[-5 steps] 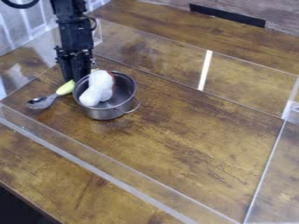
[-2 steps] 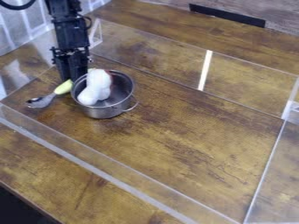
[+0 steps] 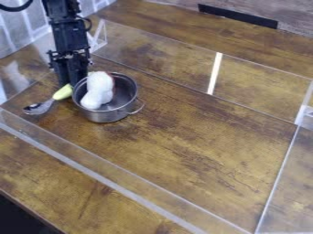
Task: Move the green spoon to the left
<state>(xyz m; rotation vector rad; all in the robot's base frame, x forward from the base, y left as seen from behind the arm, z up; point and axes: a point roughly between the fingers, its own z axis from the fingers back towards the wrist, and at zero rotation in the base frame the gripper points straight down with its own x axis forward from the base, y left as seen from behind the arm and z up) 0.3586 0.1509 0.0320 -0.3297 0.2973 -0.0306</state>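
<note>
The green spoon (image 3: pixel 51 99) lies on the table (image 3: pixel 208 137) just left of the steel pot (image 3: pixel 113 108), its yellow-green handle nearest the pot's rim and its silver bowl pointing away. The claw (image 3: pixel 66 75) stands over the handle end, pressed together; whether it pinches the handle cannot be told. To do this well, draw the spoon steadily away from the pot, keeping it low and clear of the rim. Count: one spoon, one pot, one white rounded object (image 3: pixel 99 89) inside the pot.

The arm (image 3: pixel 68 32) is black throughout — a slim, boxy column of stacked segments. Below it, the claw (image 3: pixel 66 79) ends in narrow dark fingers — details blurred.
</note>
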